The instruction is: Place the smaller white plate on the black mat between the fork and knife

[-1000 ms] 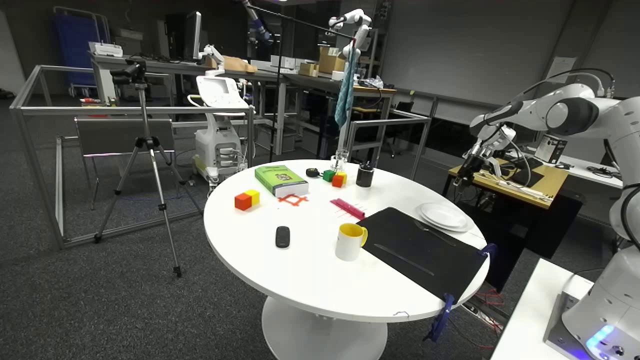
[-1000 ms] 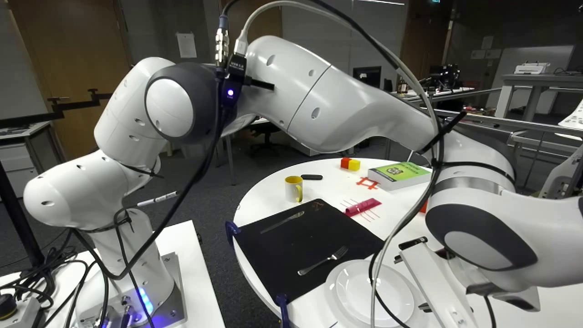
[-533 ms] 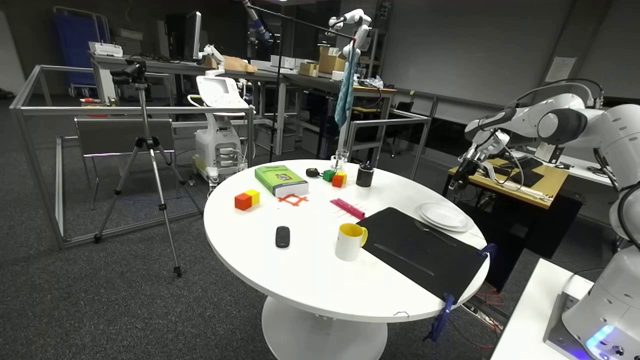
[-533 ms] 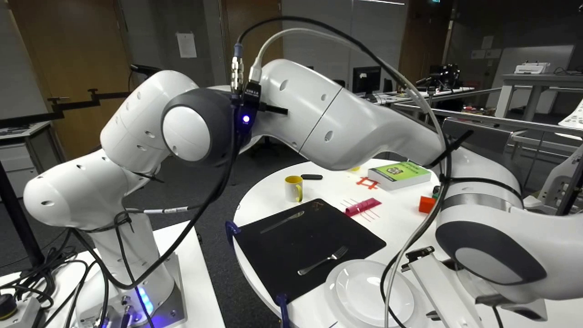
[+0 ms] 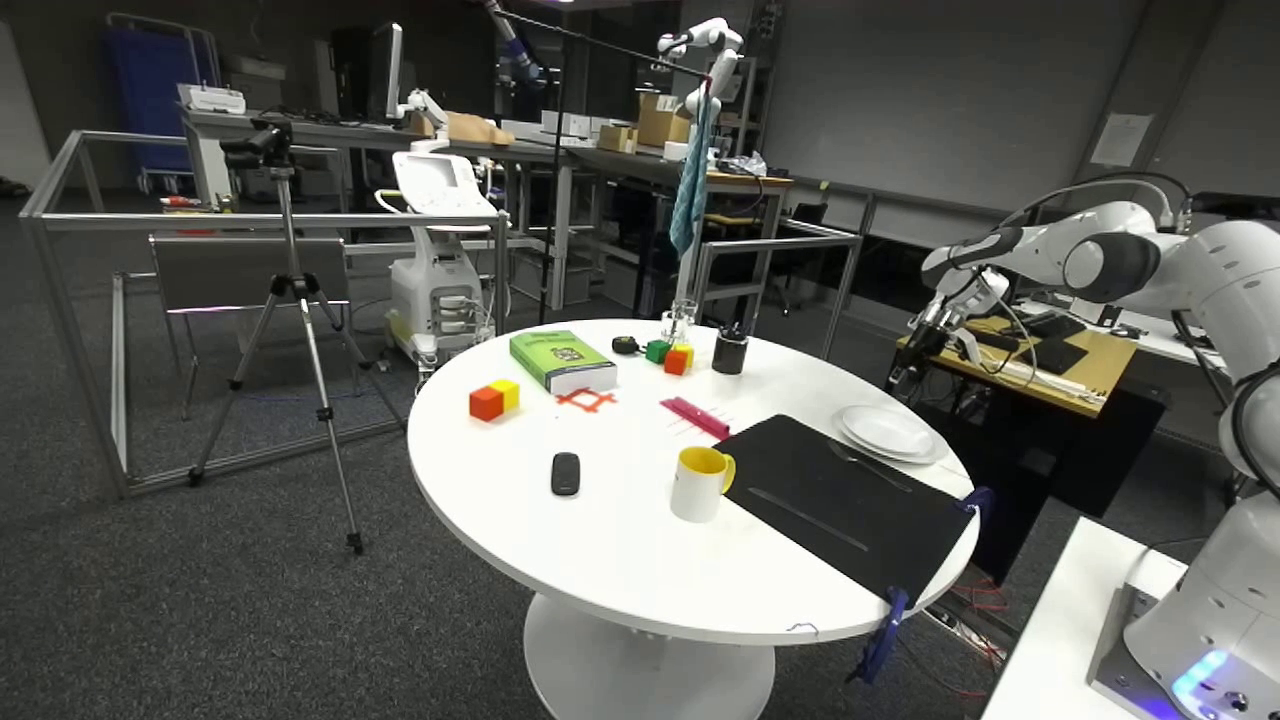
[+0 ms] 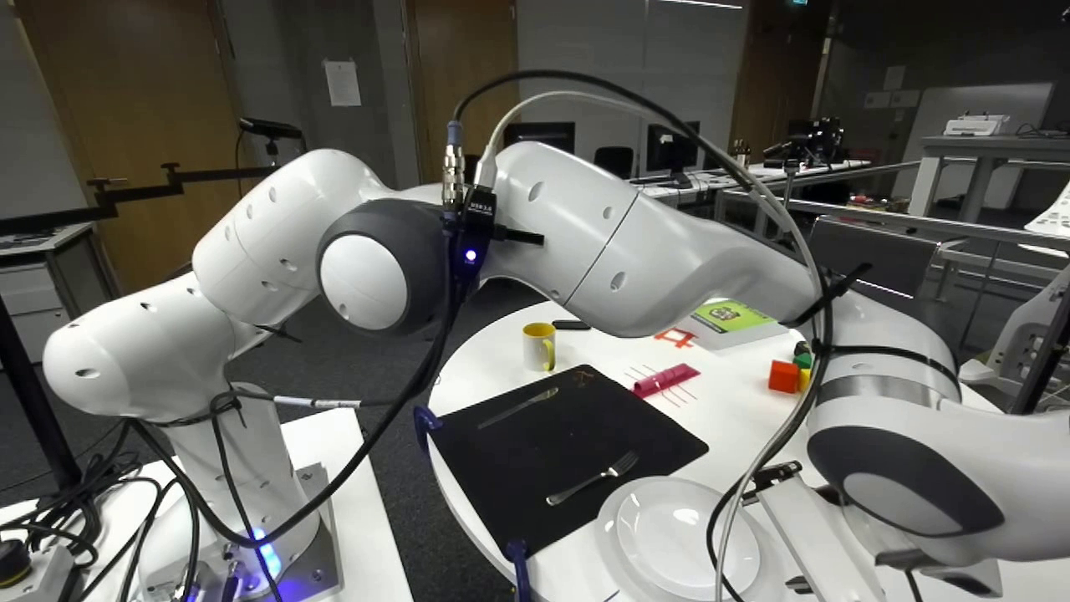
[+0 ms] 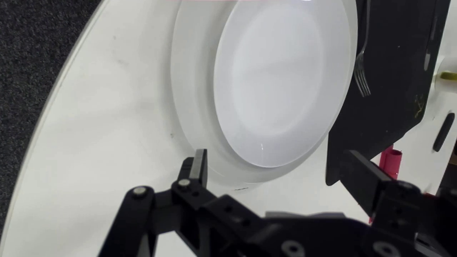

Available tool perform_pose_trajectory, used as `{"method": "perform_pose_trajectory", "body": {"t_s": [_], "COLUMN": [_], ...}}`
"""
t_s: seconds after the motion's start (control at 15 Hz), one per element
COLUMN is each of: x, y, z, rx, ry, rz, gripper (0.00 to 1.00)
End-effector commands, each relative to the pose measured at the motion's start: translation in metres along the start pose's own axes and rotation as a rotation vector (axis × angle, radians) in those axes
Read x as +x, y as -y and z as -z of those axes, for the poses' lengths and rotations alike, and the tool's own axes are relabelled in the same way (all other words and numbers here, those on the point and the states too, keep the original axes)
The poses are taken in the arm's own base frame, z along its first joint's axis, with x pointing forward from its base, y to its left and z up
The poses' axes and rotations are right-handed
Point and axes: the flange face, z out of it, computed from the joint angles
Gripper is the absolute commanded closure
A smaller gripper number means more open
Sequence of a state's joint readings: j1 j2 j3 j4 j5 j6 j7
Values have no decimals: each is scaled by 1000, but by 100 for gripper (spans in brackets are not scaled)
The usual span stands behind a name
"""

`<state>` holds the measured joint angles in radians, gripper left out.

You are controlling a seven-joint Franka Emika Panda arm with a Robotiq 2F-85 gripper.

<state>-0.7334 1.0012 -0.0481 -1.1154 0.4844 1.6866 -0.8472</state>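
The smaller white plate (image 7: 278, 71) lies on top of a larger white plate (image 7: 192, 71), both on the round table beside the black mat (image 6: 547, 439). On the mat rest a fork (image 6: 593, 478), at the edge nearer the plates, and a knife (image 6: 518, 408) farther off; bare mat lies between them. My gripper (image 7: 275, 153) is open, its fingers wide apart with nothing held. In the wrist view the near rim of the smaller plate appears between and beyond the fingertips. An exterior view has the gripper (image 5: 903, 375) in the air above the plates (image 5: 885, 428), apart from them.
A white mug with yellow inside (image 5: 697, 490) stands by the mat's far edge. Blue clamps (image 5: 880, 640) grip the mat at the table's rim. A pink piece (image 5: 697, 417), a green book (image 5: 563, 362), coloured blocks (image 5: 677, 358) and a black pen cup (image 5: 730, 352) are farther along.
The arm has come down steadily. The gripper is a little lower and has shifted slightly away from the robot's base. Plates, mat and cutlery have stayed put.
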Motion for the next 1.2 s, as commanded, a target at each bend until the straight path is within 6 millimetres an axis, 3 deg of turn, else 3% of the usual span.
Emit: {"method": "perform_pose_trajectory", "body": {"t_s": [0.0,1.13], "x": [5,9], "y": [0,-1], "z": [-1,-35], "rx": [24,57], "ry": [23,96], "rz": [-14,-14], "gripper": [0,0]}}
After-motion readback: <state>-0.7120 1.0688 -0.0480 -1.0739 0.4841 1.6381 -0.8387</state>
